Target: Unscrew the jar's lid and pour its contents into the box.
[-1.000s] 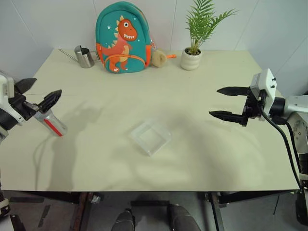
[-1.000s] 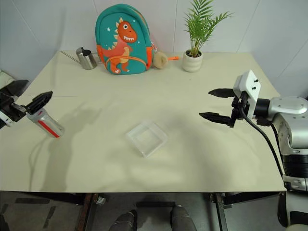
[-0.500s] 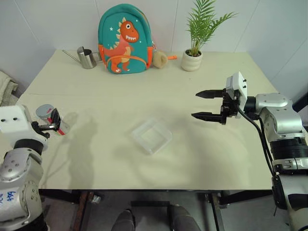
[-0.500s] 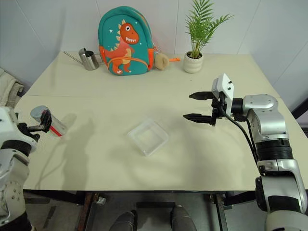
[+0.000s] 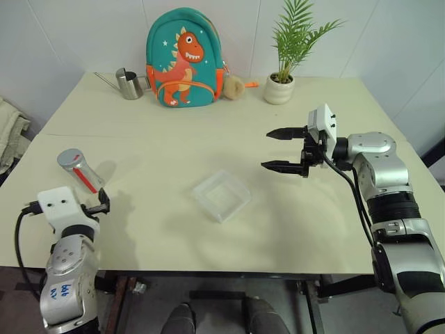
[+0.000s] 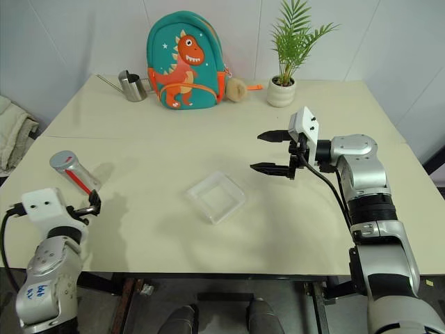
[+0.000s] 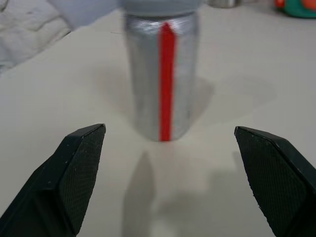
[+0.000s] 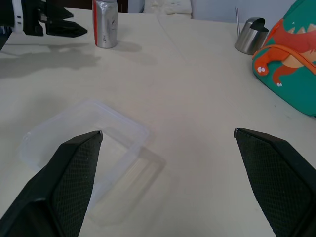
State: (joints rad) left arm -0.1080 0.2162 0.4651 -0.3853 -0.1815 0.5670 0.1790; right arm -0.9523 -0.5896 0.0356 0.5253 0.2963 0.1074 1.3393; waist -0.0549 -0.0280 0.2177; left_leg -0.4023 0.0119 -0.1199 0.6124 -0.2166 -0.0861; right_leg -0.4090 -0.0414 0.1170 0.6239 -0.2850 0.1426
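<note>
Now my left gripper [image 7: 168, 182] gapes empty before the upright jar [image 5: 81, 170] at frame left, while my right gripper [image 5: 277, 149] hangs released right of the box [image 5: 221, 195].

Colours across my cream desk

I see the jar [image 5: 82, 171] near the desk's left edge, silvery-clear with a red stripe and a grey lid [image 5: 68, 158]; a colourless clear box [image 5: 221, 196] mid-desk; along the far edge a teal backpack [image 5: 183, 58] with an orange dinosaur, a steel watering can [image 5: 127, 84], and a green plant [image 5: 297, 31] in a white pot [image 5: 280, 89].
</note>
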